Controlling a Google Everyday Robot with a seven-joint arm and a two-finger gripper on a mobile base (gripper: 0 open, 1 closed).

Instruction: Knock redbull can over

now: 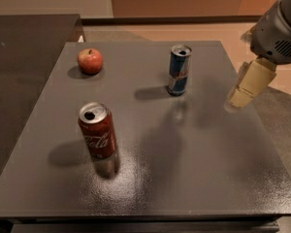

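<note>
Redbull can (178, 70) upright; claw (238, 97) to its rt, well apart.

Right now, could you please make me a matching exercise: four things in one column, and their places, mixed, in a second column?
1. redbull can
2. cola can
3. apple
4. tool

A. far left of the table
B. above the right edge
C. upright, near left
D. upright, far centre

Pairs: 1-D, 2-C, 3-A, 4-B
</note>
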